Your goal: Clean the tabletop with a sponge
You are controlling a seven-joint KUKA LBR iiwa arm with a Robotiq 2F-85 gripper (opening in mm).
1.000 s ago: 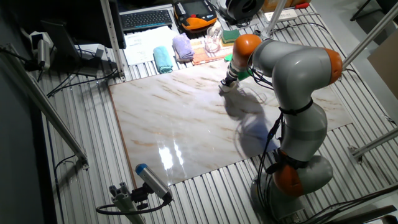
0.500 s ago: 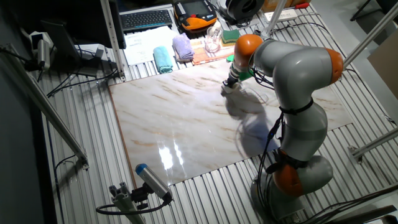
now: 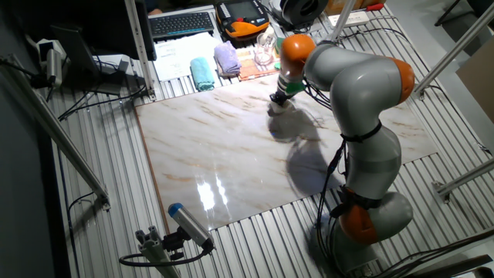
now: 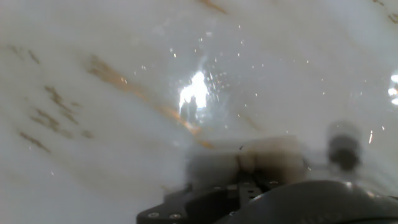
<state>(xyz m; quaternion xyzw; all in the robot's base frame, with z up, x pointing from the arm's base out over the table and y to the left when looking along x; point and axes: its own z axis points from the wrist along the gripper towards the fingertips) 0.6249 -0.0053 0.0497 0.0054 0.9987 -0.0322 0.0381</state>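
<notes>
Gripper (image 3: 278, 106): I see it down on the tabletop (image 3: 216, 154), far edge.
Jaws: nearly shut, blurred.
Sponge (image 4: 261, 158): blurred beige block at the fingers.

The hand view is smeared with blur: the gripper (image 4: 249, 177) and the pale sponge (image 4: 261, 158) beneath it have no clear edges, so the jaws' grip cannot be read. In the fixed view the sponge (image 3: 278, 109) looks like a tiny, possibly half-hidden patch under the gripper (image 3: 280, 102).

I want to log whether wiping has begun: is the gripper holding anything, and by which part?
The gripper appears to press the sponge against the tabletop. Both views are too blurred to show which part it grips.
</notes>
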